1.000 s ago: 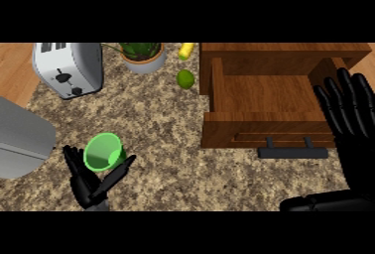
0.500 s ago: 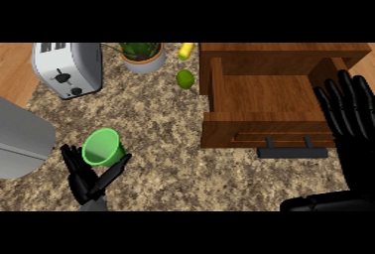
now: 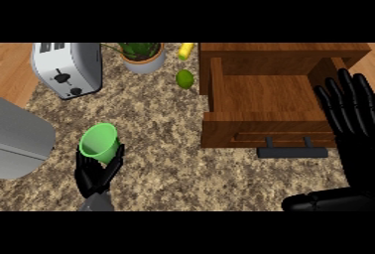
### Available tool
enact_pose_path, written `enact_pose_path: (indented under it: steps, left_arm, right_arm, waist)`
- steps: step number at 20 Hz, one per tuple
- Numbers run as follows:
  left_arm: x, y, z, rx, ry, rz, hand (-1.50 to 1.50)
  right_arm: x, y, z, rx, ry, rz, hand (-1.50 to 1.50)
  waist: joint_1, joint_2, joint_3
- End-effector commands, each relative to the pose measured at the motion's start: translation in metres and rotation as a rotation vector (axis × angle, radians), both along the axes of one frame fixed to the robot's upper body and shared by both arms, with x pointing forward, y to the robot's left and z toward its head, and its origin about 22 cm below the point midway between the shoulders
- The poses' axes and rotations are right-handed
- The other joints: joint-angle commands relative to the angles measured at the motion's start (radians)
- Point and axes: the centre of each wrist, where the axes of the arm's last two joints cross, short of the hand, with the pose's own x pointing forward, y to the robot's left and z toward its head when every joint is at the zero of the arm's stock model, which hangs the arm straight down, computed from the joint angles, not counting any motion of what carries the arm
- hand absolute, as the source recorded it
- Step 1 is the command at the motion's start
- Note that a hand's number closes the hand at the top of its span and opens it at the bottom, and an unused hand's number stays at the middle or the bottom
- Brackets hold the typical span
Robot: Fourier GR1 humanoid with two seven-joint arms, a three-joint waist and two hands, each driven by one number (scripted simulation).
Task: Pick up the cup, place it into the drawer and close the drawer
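Holds the cup [image 3: 99, 143] in the left hand [image 3: 95, 173], low on the left side of the counter [image 3: 183, 168]. Curls black fingers and thumb round the lower part of the green wall, gripping it from below. Shows the cup's open mouth above the fingertips, tilted a little toward the upper left. Cannot tell whether the base touches the speckled stone or hangs above it: hidden by the hand. Sits near a grey box [image 3: 22, 139] at the left edge, with the toaster [image 3: 67, 68] well up behind it.

Over on the right now: rests the right hand [image 3: 353, 111] at the right edge, fingers straight, spread and pointing up, over the right wall of the drawer [image 3: 264, 99]. Shows that drawer pulled open, wooden floor in plain sight, dark handle [image 3: 291, 151] on the front, facing the lower edge. Puts the cup well apart from the drawer, with a wide stretch of counter between them.

Further back, finds a potted plant [image 3: 144, 59] at the top, a lime [image 3: 185, 79] just beside the drawer's left wall, and a yellow thing [image 3: 186, 50] above the lime, too small to name.
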Motion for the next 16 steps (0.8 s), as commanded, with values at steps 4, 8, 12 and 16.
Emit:
enact_pose_path:
  steps: [4,8,12,16]
  left_arm:
    - [0.011,0.01,0.005,0.052,-0.12,-0.023,1.5]
    - [0.014,0.03,0.01,0.098,-0.104,-0.158,1.5]
    - [0.019,0.034,0.016,0.084,-0.105,-0.509,1.5]
    - [0.026,0.047,0.023,0.15,-0.199,-0.465,1.5]
  right_arm:
    - [0.016,0.001,0.013,0.003,0.006,0.016,-1.5]
    - [0.009,0.0,0.019,0.003,-0.005,-0.005,-1.5]
    - [0.0,0.004,0.02,-0.006,-0.014,-0.001,-1.5]
    - [0.008,-0.002,0.021,-0.007,-0.017,-0.002,-1.5]
  waist:
    - [0.004,0.0,0.0]
    - [0.003,0.0,0.0]
    - [-0.008,-0.001,-0.001]
    - [0.001,0.0,0.0]
